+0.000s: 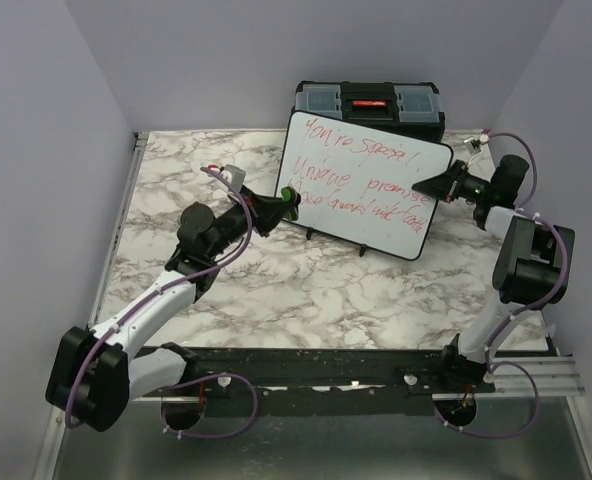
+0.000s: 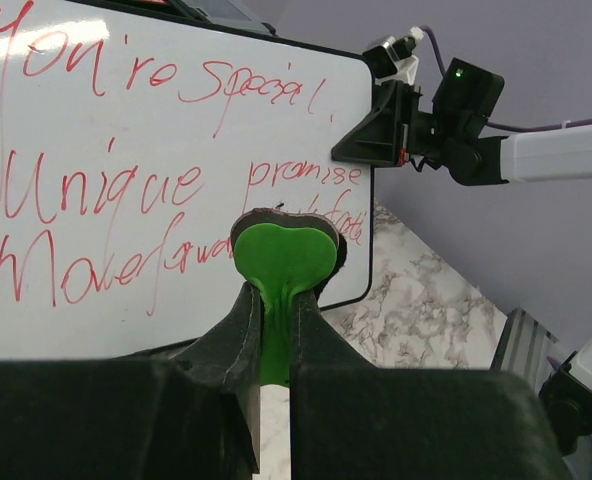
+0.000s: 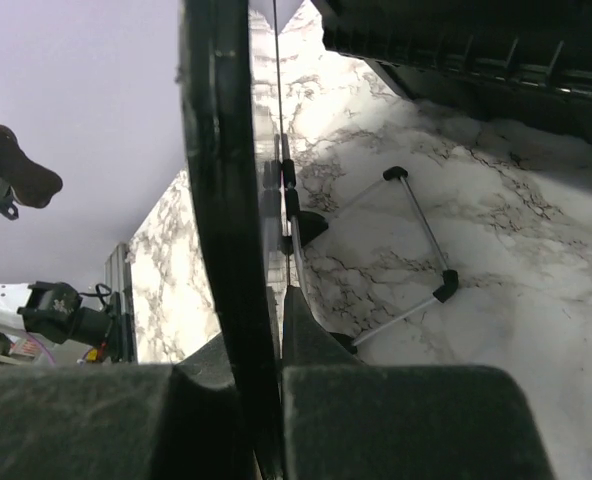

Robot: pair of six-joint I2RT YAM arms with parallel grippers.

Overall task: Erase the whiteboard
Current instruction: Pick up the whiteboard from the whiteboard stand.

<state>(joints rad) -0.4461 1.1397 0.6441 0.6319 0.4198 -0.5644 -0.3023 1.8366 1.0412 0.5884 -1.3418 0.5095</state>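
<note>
The whiteboard (image 1: 361, 185) stands tilted on its wire stand in front of the toolbox, covered with red handwriting; it fills the left wrist view (image 2: 156, 170). My left gripper (image 1: 284, 203) is shut on a green eraser (image 2: 284, 262) with a dark pad, held at the board's lower left part near the bottom line of writing. My right gripper (image 1: 434, 186) is shut on the board's right edge (image 3: 221, 200), which shows edge-on as a black frame in the right wrist view.
A black toolbox (image 1: 369, 106) with a red latch stands behind the board. The board's wire stand (image 3: 421, 235) rests on the marble table (image 1: 276, 290). Grey walls close in on the left, back and right.
</note>
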